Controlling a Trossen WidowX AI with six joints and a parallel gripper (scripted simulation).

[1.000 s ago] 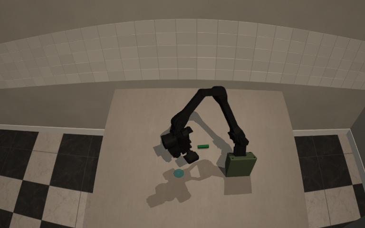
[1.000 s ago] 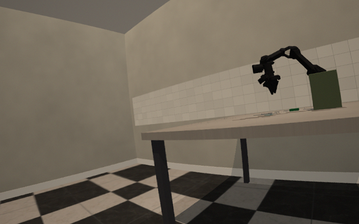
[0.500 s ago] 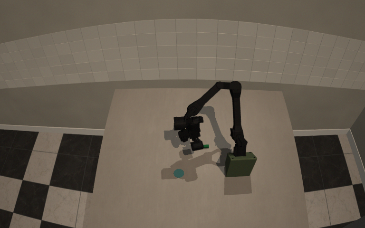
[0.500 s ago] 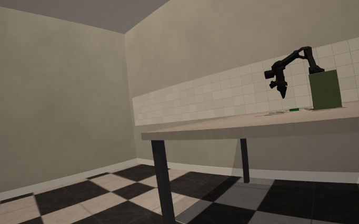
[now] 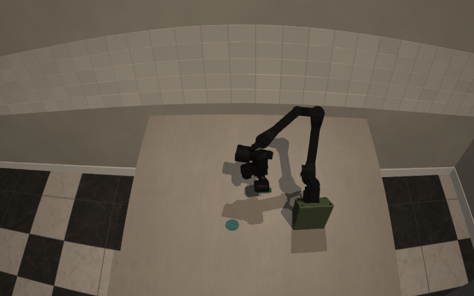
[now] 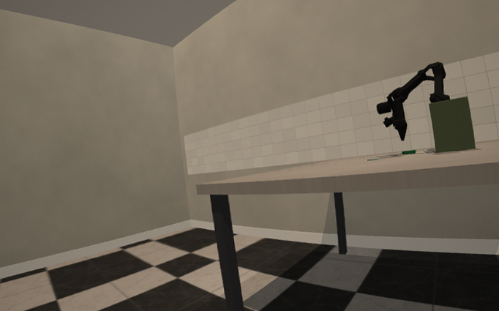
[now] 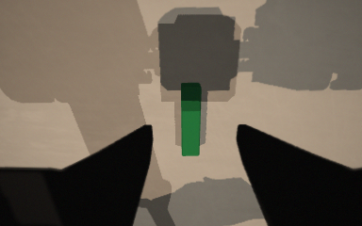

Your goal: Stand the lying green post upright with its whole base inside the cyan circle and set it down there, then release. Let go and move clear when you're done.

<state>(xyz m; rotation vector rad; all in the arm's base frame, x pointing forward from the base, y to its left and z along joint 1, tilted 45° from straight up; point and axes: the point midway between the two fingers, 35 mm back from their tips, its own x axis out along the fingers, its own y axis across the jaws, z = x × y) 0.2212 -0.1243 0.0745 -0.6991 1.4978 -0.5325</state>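
The green post (image 7: 190,120) lies flat on the table. In the wrist view it sits midway between my two dark fingers and below them, lengthwise away from the camera. My gripper (image 7: 194,132) is half open and holds nothing. It points straight down and hovers above the post (image 6: 408,152), with a clear gap in the side view (image 6: 402,136). In the overhead view my gripper (image 5: 261,186) covers most of the post, and only its green end (image 5: 269,189) shows. The cyan circle (image 5: 232,225) lies on the table to the front left of the post.
The arm's olive green base block (image 5: 311,213) stands on the table to the right of the post and the circle. The table's front edge (image 6: 364,176) is near the camera in the side view. Dark shadows of the arm lie across the table.
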